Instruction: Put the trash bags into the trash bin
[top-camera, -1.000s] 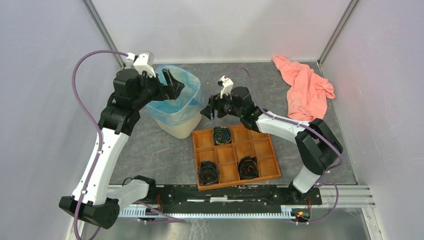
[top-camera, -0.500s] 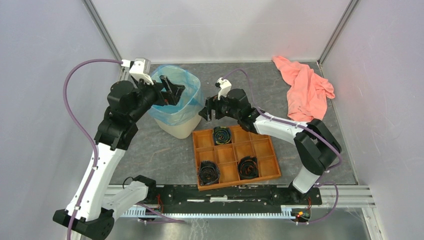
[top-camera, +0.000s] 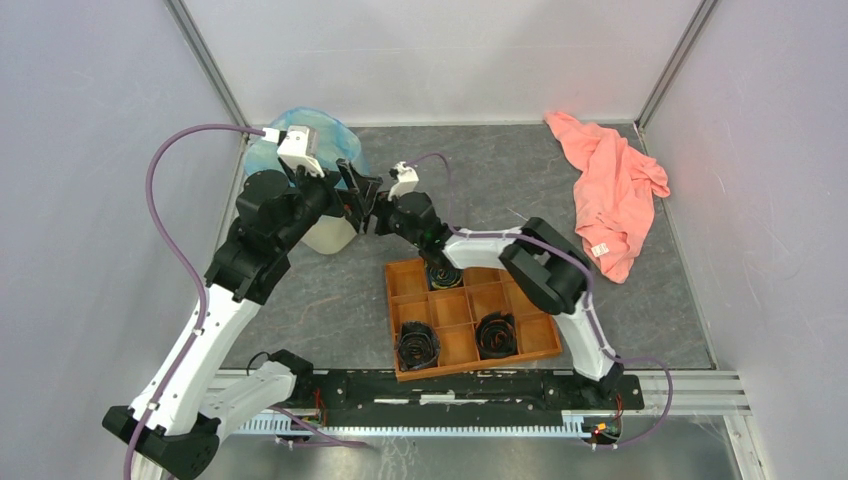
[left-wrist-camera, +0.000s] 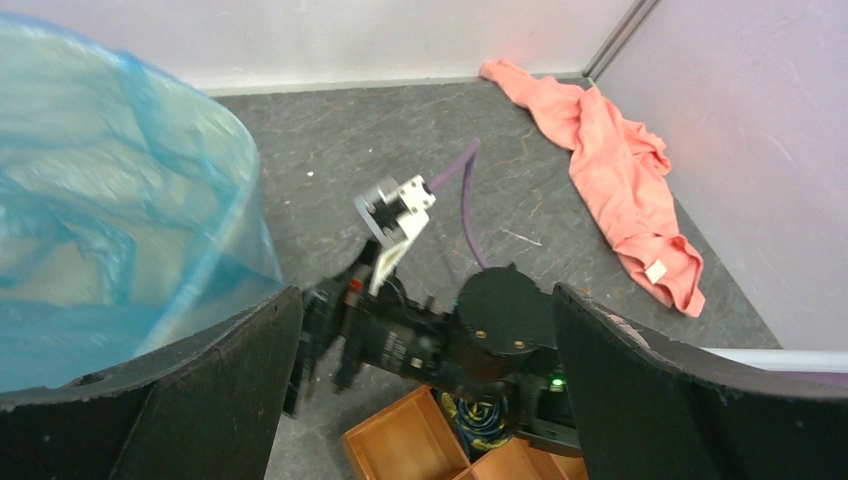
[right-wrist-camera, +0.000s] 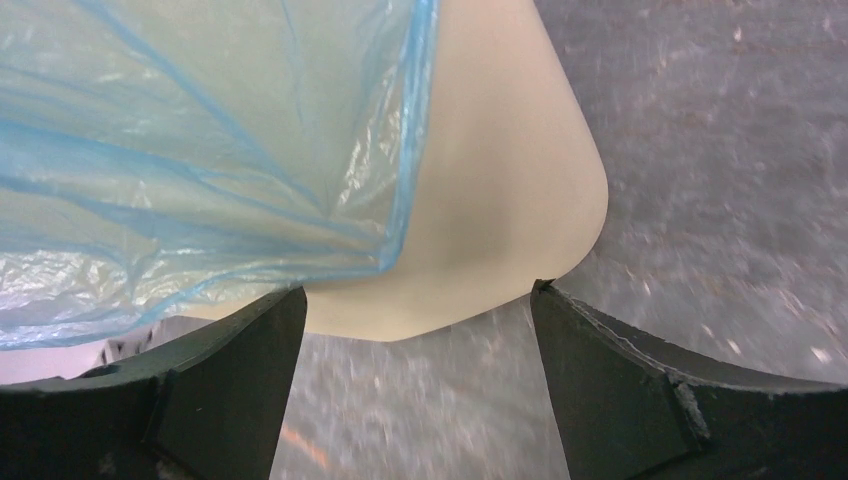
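Your right gripper (right-wrist-camera: 417, 300) sits closest to its wrist camera, both dark fingers spread wide with nothing clamped between them. Just past the tips you see a rounded corner of the cream trash bin (right-wrist-camera: 500, 200). Your left gripper (left-wrist-camera: 425, 310) is spread just as wide and also holds nothing; beyond its fingers that camera looks down on the right arm's wrist. From overhead, both grippers meet beside the bin at the far left of the dark table (top-camera: 500, 170), with most of the bin hidden under the left arm. The light-blue trash bag (right-wrist-camera: 200, 150) is on the bin. Its thin, translucent, crinkled film billows above the rim and hangs down the outside of one wall, ending in a darker blue edge partway down. You can see the cream plastic through it, but you cannot tell how much of it lies inside. Nearer the arm bases sits the orange tray (top-camera: 392, 300), divided into compartments. Black coiled rolls (top-camera: 418, 345) fill three of them: near left, near right, and the far middle, where the right arm partly covers the roll. A salmon-pink cloth (top-camera: 610, 190) lies crumpled at the far right, well apart from the bin.
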